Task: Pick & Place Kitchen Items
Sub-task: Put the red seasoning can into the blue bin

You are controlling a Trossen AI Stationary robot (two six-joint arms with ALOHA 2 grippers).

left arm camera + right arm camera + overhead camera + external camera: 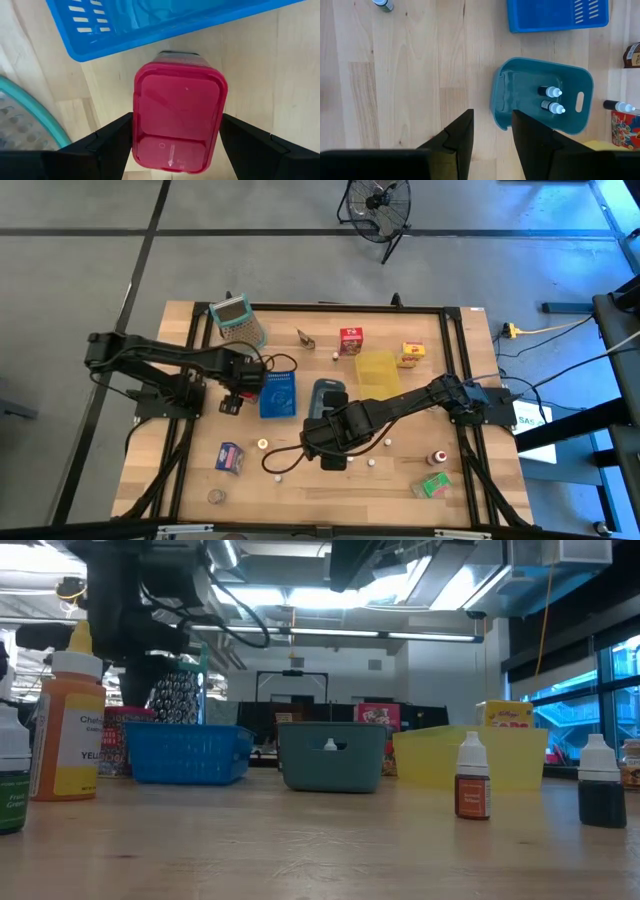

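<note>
The left gripper (172, 145) was partly open around a red-lidded container (177, 120), at centre-left beside the blue tray (278, 394); the right gripper (492, 135) stood partly open, apparently empty, above the grey-blue tray (520, 100)

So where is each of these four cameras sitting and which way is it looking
High view: overhead, straight down on the table, both arms.
Low view: table height, level across, past the blue tray into the room; dark arm above.
Left wrist: down between its tool fingers at a red-lidded container.
Right wrist: down past its tool at the grey-blue tray.
All four show the blue tray.
</note>
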